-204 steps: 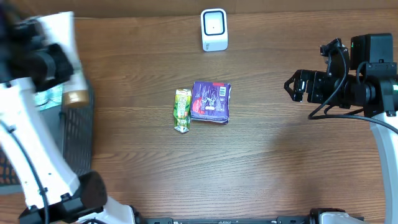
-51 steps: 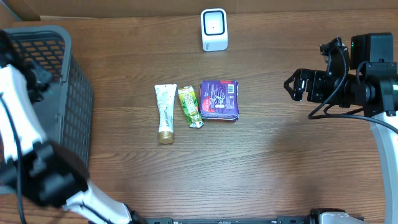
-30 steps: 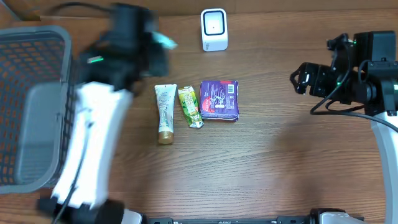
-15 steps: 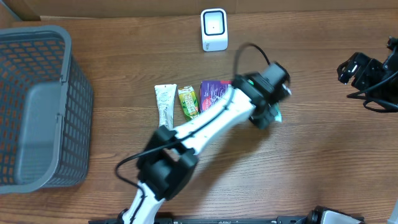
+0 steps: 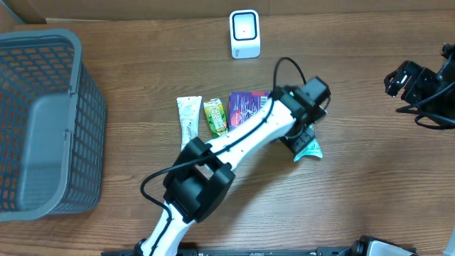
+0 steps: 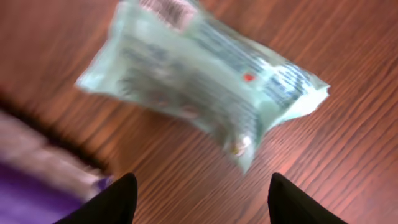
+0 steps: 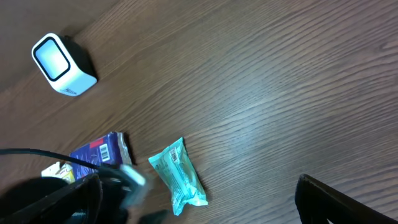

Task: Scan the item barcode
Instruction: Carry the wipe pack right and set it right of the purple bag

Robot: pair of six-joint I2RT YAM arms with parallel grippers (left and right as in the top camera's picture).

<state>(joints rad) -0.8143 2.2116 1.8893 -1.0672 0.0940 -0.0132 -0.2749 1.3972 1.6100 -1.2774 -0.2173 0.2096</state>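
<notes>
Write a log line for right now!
left hand: open over teal packet | teal packet: on table | right hand: open, empty | scanner: untouched

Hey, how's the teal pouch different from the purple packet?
The teal pouch lies alone, right of the row, by the left gripper; the purple packet sits beside the green packet. The teal pouch is narrow with crimped ends; the purple packet is broader and boxier. Both lie flat on the table.
</notes>
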